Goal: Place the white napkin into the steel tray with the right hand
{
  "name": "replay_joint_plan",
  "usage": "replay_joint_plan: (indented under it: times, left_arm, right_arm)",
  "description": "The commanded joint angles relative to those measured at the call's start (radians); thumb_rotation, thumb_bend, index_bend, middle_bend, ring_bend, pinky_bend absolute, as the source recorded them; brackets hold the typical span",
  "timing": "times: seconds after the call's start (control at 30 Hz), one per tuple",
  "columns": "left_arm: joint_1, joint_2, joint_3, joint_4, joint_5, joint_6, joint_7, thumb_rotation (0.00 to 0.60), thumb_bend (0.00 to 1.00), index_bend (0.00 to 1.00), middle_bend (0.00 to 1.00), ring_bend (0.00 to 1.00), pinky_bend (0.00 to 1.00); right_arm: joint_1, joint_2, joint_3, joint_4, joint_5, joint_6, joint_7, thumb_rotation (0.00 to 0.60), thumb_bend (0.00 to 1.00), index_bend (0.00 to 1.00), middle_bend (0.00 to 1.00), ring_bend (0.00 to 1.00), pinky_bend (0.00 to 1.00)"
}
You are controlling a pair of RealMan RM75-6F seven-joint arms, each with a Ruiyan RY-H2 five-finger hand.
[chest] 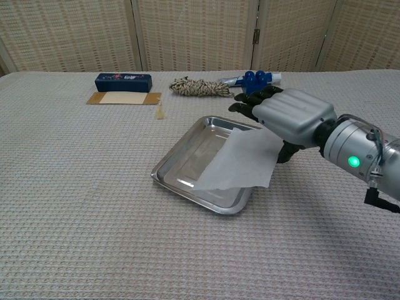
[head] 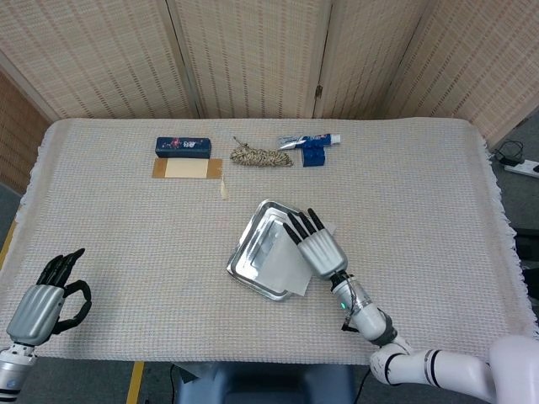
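The steel tray (head: 245, 241) (chest: 179, 150) sits turned at an angle in the middle of the table. The white napkin (head: 286, 268) (chest: 240, 165) lies across its right half and hangs over the near right rim. My right hand (head: 318, 248) (chest: 287, 115) hovers over the tray's right edge with its fingers stretched out towards the far side. The napkin's right corner lies under the palm, and I cannot tell whether they touch. My left hand (head: 38, 303) rests at the near left table edge, holding nothing.
Along the far side lie a blue box (head: 182, 146) (chest: 123, 82), a flat cardboard piece (head: 187, 168), a coil of rope (head: 261, 156) (chest: 199, 87) and a toothpaste tube with a blue block (head: 312, 150) (chest: 255, 77). A folding screen stands behind the table.
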Motion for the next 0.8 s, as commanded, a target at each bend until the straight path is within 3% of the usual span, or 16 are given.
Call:
replay_joint_plan:
  times: [0.03,0.17,0.33,0.57,0.8]
  left_arm:
    - [0.000,0.000,0.000,0.002,-0.002,-0.002,0.000,0.600,0.48,0.00,0.00,0.00,0.00]
    - [-0.002,-0.005,-0.003,0.007,-0.002,-0.002,0.002,0.600,0.48,0.00,0.00,0.00,0.00]
    - [0.002,-0.015,-0.008,0.022,0.003,0.016,-0.002,0.600,0.48,0.00,0.00,0.00,0.00]
    - [-0.001,-0.014,-0.002,0.019,0.007,0.005,0.008,0.600,0.48,0.00,0.00,0.00,0.00]
    - [-0.002,-0.011,-0.002,0.012,-0.001,-0.003,0.015,0.600,0.48,0.01,0.00,0.00,0.00]
  right_arm:
    - [0.014,-0.007,0.003,0.012,0.017,-0.011,-0.011,0.600,0.36,0.00,0.00,0.00,0.00]
    - [0.048,-0.004,0.015,0.003,0.095,-0.064,-0.067,0.600,0.34,0.00,0.00,0.00,0.00]
    - [0.092,0.044,0.007,-0.096,0.257,-0.097,-0.235,0.600,0.34,0.00,0.00,0.00,0.00]
    - [0.165,0.054,-0.012,-0.177,0.471,-0.042,-0.425,0.600,0.34,0.00,0.00,0.00,0.00]
    - [0.262,0.025,-0.033,-0.186,0.605,0.009,-0.558,0.600,0.34,0.00,0.00,0.00,0.00]
